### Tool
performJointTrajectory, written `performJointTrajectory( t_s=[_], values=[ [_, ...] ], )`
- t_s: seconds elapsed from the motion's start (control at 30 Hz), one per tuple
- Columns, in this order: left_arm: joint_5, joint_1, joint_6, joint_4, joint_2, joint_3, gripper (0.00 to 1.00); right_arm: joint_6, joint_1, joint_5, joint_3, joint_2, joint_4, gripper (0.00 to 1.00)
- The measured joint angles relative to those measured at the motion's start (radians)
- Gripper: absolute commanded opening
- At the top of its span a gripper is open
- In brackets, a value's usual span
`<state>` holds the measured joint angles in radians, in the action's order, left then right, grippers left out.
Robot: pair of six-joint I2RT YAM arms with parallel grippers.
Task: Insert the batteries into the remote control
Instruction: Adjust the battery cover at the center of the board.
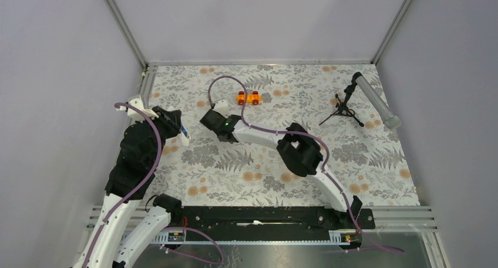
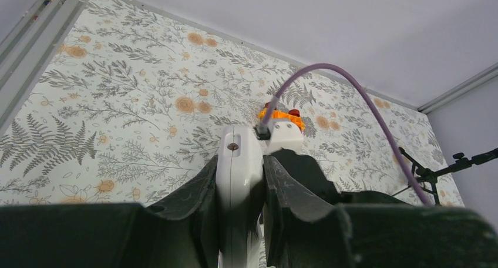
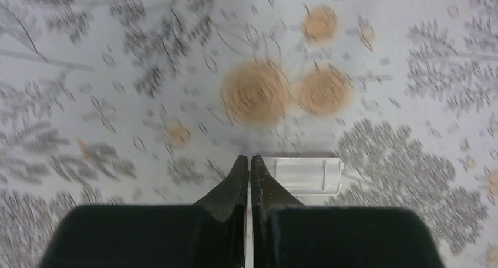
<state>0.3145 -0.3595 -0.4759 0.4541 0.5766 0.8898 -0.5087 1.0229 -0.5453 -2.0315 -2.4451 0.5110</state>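
The left gripper (image 2: 241,165) is clamped on the remote control (image 2: 234,140), one finger on each long side, holding the slim white body on edge above the patterned table (image 1: 376,162) at its left side. The right gripper (image 3: 246,159) has its fingers pressed together tip to tip, with only a hairline slit between them and nothing that I can make out pinched there. It hangs low over the table near the middle, well below and to the right of the remote. Its wrist view is smeared by motion. Well apart at the far right stands a black tripod (image 1: 346,110) carrying a grey tube (image 1: 376,100), and an orange toy car (image 1: 248,97) sits toward the back, beyond the right gripper. A small flat white plate (image 3: 305,175) lies on the table touching or just beside the right fingertip. It is probably the cover of the battery bay, which would mean the bay is open. No loose batteries appear in any view. The top view shows a speck of blue on the remote at the left fingers, but it is too small to say whether that is a cell already seated. I judge the task at least partly done. What remains, I think, is seating any cell not yet in and refitting the plate.
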Motion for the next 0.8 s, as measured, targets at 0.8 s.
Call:
performJointTrajectory(
  t_s=[0.8],
  values=[
    [-0.14, 0.001, -0.06, -0.042, 0.031, -0.028, 0.0, -0.275, -0.237, 1.149, 0.966, 0.547, -0.822, 0.0]
  ],
)
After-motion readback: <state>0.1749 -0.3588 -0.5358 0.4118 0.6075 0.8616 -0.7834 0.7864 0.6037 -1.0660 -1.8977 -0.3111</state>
